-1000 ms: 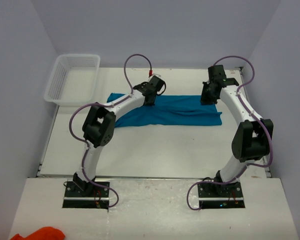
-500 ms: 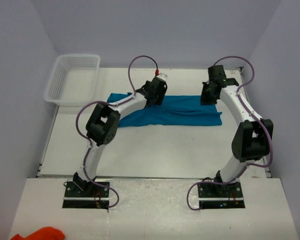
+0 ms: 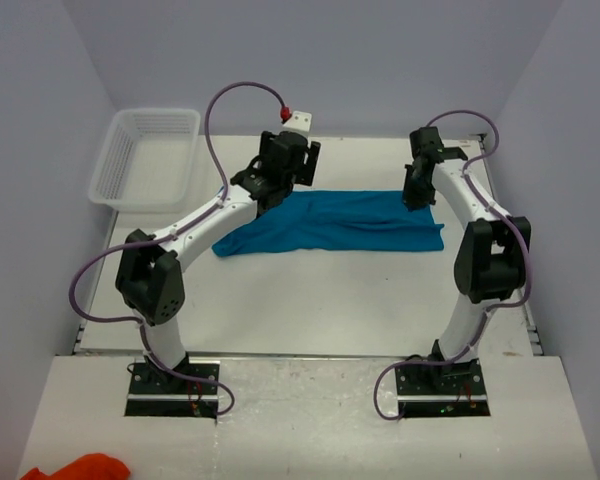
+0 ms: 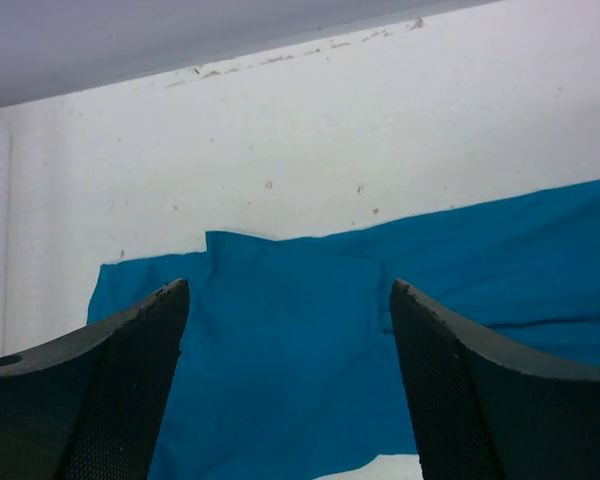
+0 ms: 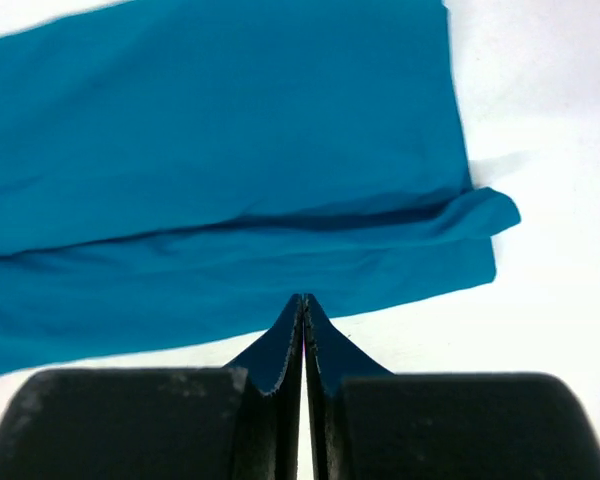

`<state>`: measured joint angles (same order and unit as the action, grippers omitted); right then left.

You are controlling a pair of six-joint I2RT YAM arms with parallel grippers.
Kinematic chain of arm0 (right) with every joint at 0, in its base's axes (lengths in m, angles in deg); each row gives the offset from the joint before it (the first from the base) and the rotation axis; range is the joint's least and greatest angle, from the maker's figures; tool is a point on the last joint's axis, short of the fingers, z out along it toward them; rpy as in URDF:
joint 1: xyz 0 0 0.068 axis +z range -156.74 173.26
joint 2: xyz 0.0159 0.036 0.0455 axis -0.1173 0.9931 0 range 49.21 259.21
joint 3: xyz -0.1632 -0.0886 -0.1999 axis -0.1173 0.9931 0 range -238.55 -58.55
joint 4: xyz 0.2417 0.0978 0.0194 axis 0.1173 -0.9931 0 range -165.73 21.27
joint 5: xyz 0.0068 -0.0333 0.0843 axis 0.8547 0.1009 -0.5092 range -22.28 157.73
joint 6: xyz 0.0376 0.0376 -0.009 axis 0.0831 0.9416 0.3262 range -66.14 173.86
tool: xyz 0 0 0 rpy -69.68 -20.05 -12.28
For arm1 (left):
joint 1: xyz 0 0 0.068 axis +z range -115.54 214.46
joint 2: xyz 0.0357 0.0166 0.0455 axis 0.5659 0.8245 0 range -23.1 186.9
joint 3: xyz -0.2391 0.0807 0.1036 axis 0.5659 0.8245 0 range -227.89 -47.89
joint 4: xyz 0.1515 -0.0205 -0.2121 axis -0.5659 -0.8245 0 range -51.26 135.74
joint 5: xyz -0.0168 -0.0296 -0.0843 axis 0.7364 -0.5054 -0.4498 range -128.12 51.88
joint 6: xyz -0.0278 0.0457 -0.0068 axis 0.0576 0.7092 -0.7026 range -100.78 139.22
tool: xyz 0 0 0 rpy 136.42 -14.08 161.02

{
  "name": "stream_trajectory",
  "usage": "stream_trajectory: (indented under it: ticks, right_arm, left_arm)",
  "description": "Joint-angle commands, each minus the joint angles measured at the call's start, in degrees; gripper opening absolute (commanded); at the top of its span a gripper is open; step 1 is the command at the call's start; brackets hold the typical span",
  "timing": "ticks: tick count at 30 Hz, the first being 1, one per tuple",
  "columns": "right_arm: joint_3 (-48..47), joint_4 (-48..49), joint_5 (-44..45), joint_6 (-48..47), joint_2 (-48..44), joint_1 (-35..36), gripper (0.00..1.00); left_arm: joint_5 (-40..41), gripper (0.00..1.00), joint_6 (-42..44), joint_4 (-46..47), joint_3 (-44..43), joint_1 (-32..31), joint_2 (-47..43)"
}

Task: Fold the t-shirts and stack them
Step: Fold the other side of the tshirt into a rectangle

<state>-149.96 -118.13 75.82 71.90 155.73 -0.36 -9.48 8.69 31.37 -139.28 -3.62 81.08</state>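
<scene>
The blue t-shirt [image 4: 280,360] lay under the left gripper [image 4: 287,288], which was spread wide. The right gripper [image 5: 303,300] was pressed together.

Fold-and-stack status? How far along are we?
Done: the plain teal-blue t-shirt lies on the white table as a long narrow band, so a lengthwise fold looks made. In hand: nothing visibly held. The left gripper hovers with jaws open over the shirt's left end, and the right gripper is shut at its right end. Left: the crosswise folds, then stacking.
</scene>
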Motion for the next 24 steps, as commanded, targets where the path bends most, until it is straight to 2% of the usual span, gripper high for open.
stream_trajectory:
  ticks: [1,5,7,17,24]
  right_arm:
    - [-1.84,-4.21,7.09,-1.17,3.43,-1.89,0.0]
    - [-1.4,-4.73,8.43,-0.9,4.84,-3.47,0.0]
    - [-0.61,-4.65,8.78,-0.82,4.49,-3.56,0.0]
    - [2.38,-4.56,9.22,0.15,5.54,-3.65,0.0]
    - [-2.26,-6.31,9.22,0.33,10.89,-3.74,0.0]
  left_arm:
    - [-0.86,0.81,-2.39,-6.98,-0.45,-0.32,-1.17]
    - [-9.55,0.73,-6.6,-10.23,1.13,-0.41,-3.01]
    - [-11.15,0.68,-8.63,-11.37,2.18,-0.58,-3.46]
    - [-14.14,0.67,-9.78,-11.29,6.14,-0.85,-7.41]
    - [-15.11,0.67,-9.87,-11.47,7.11,-1.03,-9.26]
